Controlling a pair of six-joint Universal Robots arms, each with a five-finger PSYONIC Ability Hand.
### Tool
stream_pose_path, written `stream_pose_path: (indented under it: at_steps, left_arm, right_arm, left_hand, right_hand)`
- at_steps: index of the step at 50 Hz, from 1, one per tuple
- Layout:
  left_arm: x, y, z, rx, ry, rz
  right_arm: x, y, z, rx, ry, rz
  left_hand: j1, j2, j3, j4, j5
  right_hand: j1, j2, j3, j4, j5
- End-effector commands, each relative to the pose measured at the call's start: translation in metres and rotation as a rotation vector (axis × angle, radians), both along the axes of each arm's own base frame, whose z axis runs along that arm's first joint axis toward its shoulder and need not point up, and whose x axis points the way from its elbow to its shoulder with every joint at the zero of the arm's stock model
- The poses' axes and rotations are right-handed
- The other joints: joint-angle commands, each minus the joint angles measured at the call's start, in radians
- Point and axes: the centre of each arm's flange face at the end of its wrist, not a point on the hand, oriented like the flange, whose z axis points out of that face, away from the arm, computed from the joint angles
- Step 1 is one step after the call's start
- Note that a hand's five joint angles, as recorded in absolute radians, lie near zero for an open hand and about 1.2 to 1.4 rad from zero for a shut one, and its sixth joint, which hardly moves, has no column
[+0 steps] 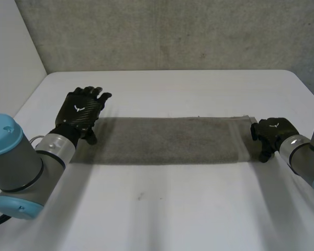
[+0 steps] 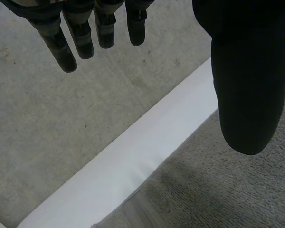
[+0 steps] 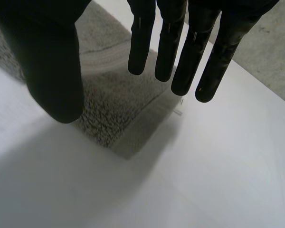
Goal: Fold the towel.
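**Towel [image 1: 162,141]: one long grey strip, flat, lying crosswise between my two hands.**

Nearest: bare tabletop [image 1: 172,209]. Next: the towel, its long axis running from my left side to my right, so one short end lies at each hand. Left hand [image 1: 83,112]: over the left end, fingers [image 2: 56,47] straight and a little apart, thumb above the cloth, holding nothing. Right hand [image 1: 269,133]: at the right end, fingers [image 3: 185,71] partly curled above a corner of that end, holding nothing. Each hand is near its own end; neither is nearer the middle. Farthest: grey wall [image 1: 172,31]. Not made out: whether either hand touches the cloth; the left end's edge, covered by my left hand and wrist in the head view; whether the strip is single or already doubled.
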Motion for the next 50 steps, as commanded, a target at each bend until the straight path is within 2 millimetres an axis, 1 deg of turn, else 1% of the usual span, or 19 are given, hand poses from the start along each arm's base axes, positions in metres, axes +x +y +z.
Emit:
stream_pose_path:
  at_steps: [1,6,9,10,20,27,33,35,36,38,39,41,42,43,44,46,47,49,50]
  left_arm:
    - [0.004,0.001,-0.002,0.01,-0.004,0.008]
    - [0.004,0.001,-0.002,0.01,-0.004,0.008]
    - [0.004,0.001,-0.003,0.012,-0.004,0.008]
    - [0.004,0.001,-0.003,0.012,-0.004,0.008]
    - [0.005,0.001,-0.002,0.009,-0.003,0.011]
    - [0.005,0.001,-0.001,0.009,-0.003,0.011]
    - [0.005,0.001,-0.001,0.007,-0.003,0.011]
    - [0.005,0.001,-0.001,0.007,-0.003,0.011]
    - [0.005,0.001,-0.001,0.007,-0.003,0.011]
    - [0.006,0.0,0.0,0.006,-0.002,0.014]
    - [0.006,0.0,0.0,0.006,-0.002,0.014]
    - [0.007,-0.001,0.0,0.004,-0.002,0.021]
    - [0.007,-0.001,0.0,0.004,-0.002,0.021]
    - [0.007,-0.001,0.0,0.004,-0.002,0.019]
    - [0.007,-0.001,0.0,0.004,-0.002,0.019]
    - [0.008,-0.001,0.001,0.001,-0.002,0.033]
    - [0.008,-0.001,0.001,0.001,-0.002,0.033]
    - [0.011,-0.002,0.007,-0.016,0.003,0.063]
    - [0.011,-0.002,0.007,-0.016,0.003,0.064]
  right_arm:
    - [-0.005,-0.008,-0.012,-0.004,0.005,-0.014]
    - [-0.007,-0.01,-0.016,-0.003,0.006,-0.021]
    - [-0.01,-0.012,-0.016,-0.008,0.003,-0.024]
    - [-0.012,-0.014,-0.018,-0.006,0.005,-0.03]
    - [-0.046,-0.032,-0.017,-0.032,0.114,-0.091]
    - [-0.111,-0.059,0.001,-0.094,0.303,-0.307]
    - [-0.114,-0.063,0.022,-0.158,0.289,-0.341]
    - [-0.096,-0.059,0.05,-0.253,0.22,-0.315]
    - [-0.096,-0.059,0.05,-0.254,0.22,-0.315]
    - [-0.046,-0.044,0.079,-0.356,0.098,-0.203]
    - [-0.046,-0.043,0.079,-0.357,0.097,-0.202]
    - [0.001,-0.026,0.094,-0.409,-0.005,-0.075]
    - [0.001,-0.025,0.094,-0.41,-0.006,-0.075]
    - [0.024,-0.015,0.097,-0.428,-0.037,-0.002]
    - [0.024,-0.015,0.097,-0.428,-0.038,-0.001]
    - [0.077,0.014,0.103,-0.475,-0.094,0.175]
    - [0.077,0.014,0.103,-0.476,-0.095,0.176]
    - [0.133,0.053,0.1,-0.511,-0.152,0.374]
    - [0.134,0.053,0.1,-0.511,-0.152,0.375]
  left_hand:
    - [0.011,0.019,0.019,0.018,-0.008]
    - [0.011,0.019,0.019,0.018,-0.008]
    - [0.011,0.019,0.019,0.018,-0.008]
    - [0.011,0.019,0.019,0.018,-0.008]
    - [0.008,0.016,0.016,0.015,-0.011]
    - [0.008,0.016,0.016,0.015,-0.011]
    - [0.011,0.019,0.019,0.018,-0.008]
    - [0.011,0.019,0.019,0.018,-0.008]
    - [0.011,0.019,0.019,0.018,-0.008]
    - [0.014,0.022,0.021,0.021,-0.005]
    - [0.014,0.022,0.021,0.021,-0.005]
    - [0.023,0.031,0.03,0.03,0.004]
    - [0.023,0.031,0.03,0.03,0.004]
    - [0.026,0.033,0.033,0.033,0.007]
    - [0.026,0.033,0.033,0.033,0.007]
    - [0.026,0.033,0.033,0.033,0.007]
    - [0.026,0.033,0.033,0.033,0.007]
    - [0.023,0.031,0.03,0.03,0.004]
    - [0.023,0.031,0.03,0.03,0.004]
  right_hand:
    - [0.226,0.138,0.13,0.13,0.152]
    - [0.332,0.243,0.236,0.236,0.257]
    - [0.599,0.511,0.503,0.503,0.525]
    - [0.874,0.786,0.778,0.778,0.8]
    - [0.877,0.788,0.781,0.781,0.803]
    - [0.877,0.788,0.781,0.781,0.803]
    - [0.877,0.788,0.781,0.781,0.803]
    - [0.877,0.788,0.781,0.781,0.803]
    - [0.877,0.788,0.781,0.781,0.803]
    - [0.877,0.788,0.781,0.781,0.803]
    - [0.877,0.788,0.781,0.781,0.803]
    - [0.877,0.788,0.781,0.781,0.803]
    - [0.877,0.788,0.781,0.781,0.803]
    - [0.877,0.788,0.781,0.781,0.803]
    - [0.877,0.788,0.781,0.781,0.803]
    - [0.877,0.788,0.781,0.781,0.803]
    - [0.877,0.788,0.781,0.781,0.803]
    - [0.877,0.788,0.781,0.781,0.803]
    - [0.877,0.788,0.781,0.781,0.803]
